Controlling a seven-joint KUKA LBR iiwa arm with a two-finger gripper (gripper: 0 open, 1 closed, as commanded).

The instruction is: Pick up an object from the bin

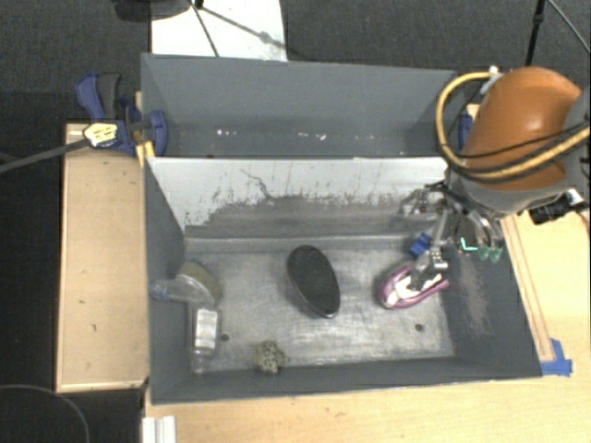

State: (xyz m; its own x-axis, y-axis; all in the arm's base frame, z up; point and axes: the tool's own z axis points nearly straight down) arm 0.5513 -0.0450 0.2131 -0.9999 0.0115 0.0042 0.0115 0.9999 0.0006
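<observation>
The gripper (432, 263) is positioned near the right wall of the bin (167, 240), at the upper end of a purple-and-white object (407, 290). Gripper opening: cannot be determined. A dark oval object (312, 281) lies mid-floor.

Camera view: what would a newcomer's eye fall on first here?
The arm's orange cover bulks over the right rim of the bin, with the gripper low over a purple-and-white thing on the right of the floor. A black oval lies mid-bin, and a clear bottle lies by the left wall.
</observation>
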